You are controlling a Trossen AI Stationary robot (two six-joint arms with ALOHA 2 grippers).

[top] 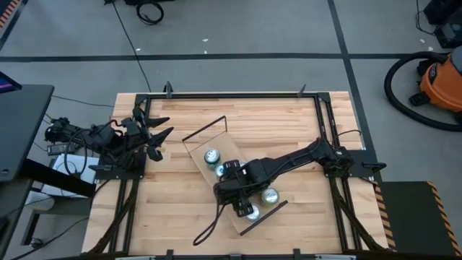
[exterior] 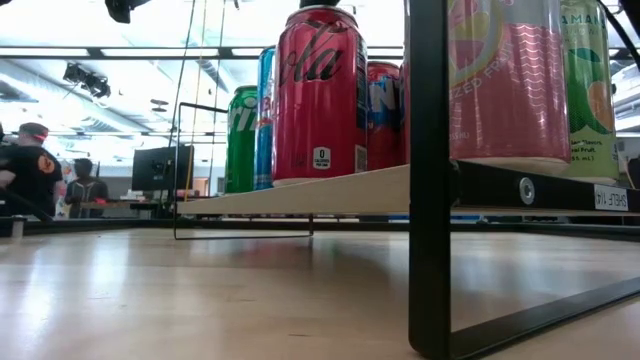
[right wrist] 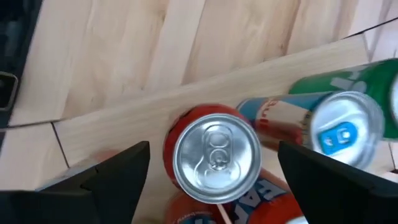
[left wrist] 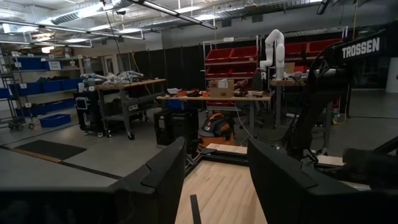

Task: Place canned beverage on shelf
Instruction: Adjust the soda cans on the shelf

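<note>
The shelf (top: 196, 153), a light-wood board with dark wire ends, lies diagonally mid-table and carries several upright cans. In the low view they stand in a row on the board (exterior: 330, 195). My right gripper (right wrist: 212, 149) hangs open above a red can (right wrist: 214, 152) that stands on the board (right wrist: 124, 118). Its fingers are on either side of the can with a gap to each. In the high view this gripper (top: 231, 180) hides the red can. My left gripper (top: 155, 137) is open and empty at the table's left edge.
Other cans crowd the red one: a green one and a blue-tabbed one (right wrist: 341, 134) beside it, and silver tops at both shelf ends (top: 211, 156) (top: 270, 195). A black frame rail (top: 238, 94) runs around the table. Bare tabletop lies at the near left (top: 173, 217).
</note>
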